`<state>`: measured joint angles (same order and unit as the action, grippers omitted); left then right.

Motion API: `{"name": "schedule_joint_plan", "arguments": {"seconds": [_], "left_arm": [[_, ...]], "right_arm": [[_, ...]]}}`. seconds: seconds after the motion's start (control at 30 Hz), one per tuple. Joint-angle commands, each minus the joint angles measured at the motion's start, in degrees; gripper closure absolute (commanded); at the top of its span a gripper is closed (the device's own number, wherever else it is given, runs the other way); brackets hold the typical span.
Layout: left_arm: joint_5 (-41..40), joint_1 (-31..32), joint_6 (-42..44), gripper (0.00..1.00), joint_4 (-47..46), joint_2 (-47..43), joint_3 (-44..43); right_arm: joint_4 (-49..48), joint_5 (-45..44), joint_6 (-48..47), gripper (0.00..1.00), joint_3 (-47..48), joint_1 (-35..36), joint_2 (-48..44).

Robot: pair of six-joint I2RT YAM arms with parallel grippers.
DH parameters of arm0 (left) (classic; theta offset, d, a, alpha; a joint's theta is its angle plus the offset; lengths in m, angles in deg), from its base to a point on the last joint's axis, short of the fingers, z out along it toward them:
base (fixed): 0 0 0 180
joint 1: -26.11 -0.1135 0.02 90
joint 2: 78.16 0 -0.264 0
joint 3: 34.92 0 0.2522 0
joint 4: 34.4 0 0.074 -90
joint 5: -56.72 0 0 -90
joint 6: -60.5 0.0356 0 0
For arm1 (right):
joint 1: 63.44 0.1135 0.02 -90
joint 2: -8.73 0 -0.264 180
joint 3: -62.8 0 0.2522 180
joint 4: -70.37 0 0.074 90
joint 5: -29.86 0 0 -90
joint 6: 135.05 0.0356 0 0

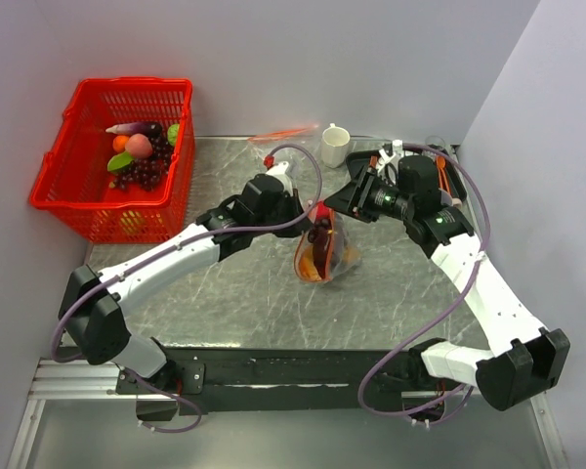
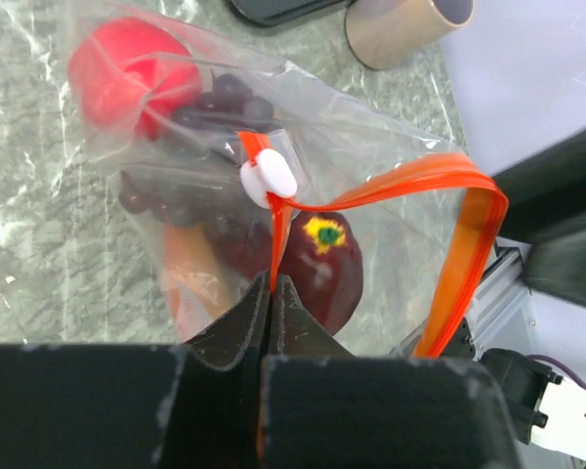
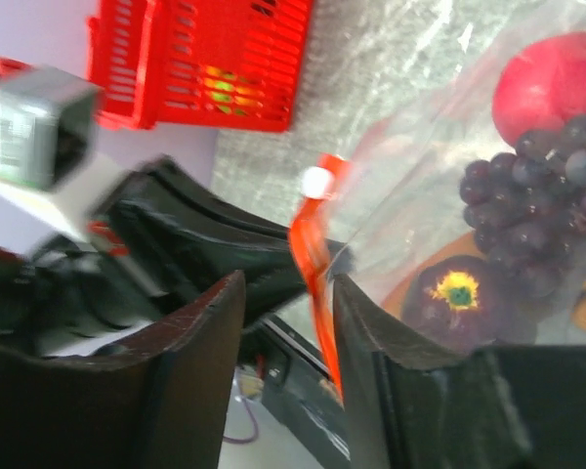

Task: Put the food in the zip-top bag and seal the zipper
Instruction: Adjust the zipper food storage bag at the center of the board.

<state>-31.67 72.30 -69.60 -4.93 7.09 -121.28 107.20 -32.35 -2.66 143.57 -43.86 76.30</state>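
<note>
The zip-top bag (image 1: pixel 324 252) hangs between my two grippers above the table. It holds a red round fruit (image 2: pixel 127 73), a dark purple grape bunch (image 2: pixel 210 107), an orange-brown piece (image 2: pixel 190 283) and a dark red fruit (image 2: pixel 322 264). My left gripper (image 2: pixel 272 285) is shut on the orange-red zipper (image 2: pixel 410 186), just below its white slider (image 2: pixel 269 178). My right gripper (image 3: pixel 286 281) is open, with the zipper (image 3: pixel 311 244) between its fingers, close to the right finger (image 3: pixel 371 332). The mouth gapes open to the right of the slider. In the top view the left gripper (image 1: pixel 308 210) and right gripper (image 1: pixel 344 202) stand close together.
A red basket (image 1: pixel 73 186) at the far left holds a peach, an eggplant, grapes and other toy foods. A white cup (image 1: pixel 335 145) stands at the back, with a second clear red-edged bag (image 1: pixel 283 134) beside it. Orange cutlery (image 1: pixel 440 182) lies behind the right arm.
</note>
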Motion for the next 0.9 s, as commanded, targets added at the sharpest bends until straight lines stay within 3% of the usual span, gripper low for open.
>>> {"name": "schedule_joint_plan", "arguments": {"seconds": [0.0,0.4,0.63,0.87], "left_arm": [[-3.17,-0.14,2.04,0.99,0.2,-4.3,-4.22],[0.15,-5.59,0.37,0.99,2.4,-4.66,-4.22],[0.94,-7.78,1.07,0.99,3.72,-4.74,-5.1],[3.23,-9.46,0.81,0.99,4.07,-5.01,-5.01]], "right_arm": [[2.42,-0.01,-5.74,0.5,0.33,-0.32,-1.39],[5.58,-3.6,-13.03,0.46,-2.66,-0.06,-5.87],[6.64,-15.1,-12.16,0.41,-7.58,8.72,-10.78],[6.81,-22.25,-11.72,0.44,-6.54,17.68,-9.04]]}}
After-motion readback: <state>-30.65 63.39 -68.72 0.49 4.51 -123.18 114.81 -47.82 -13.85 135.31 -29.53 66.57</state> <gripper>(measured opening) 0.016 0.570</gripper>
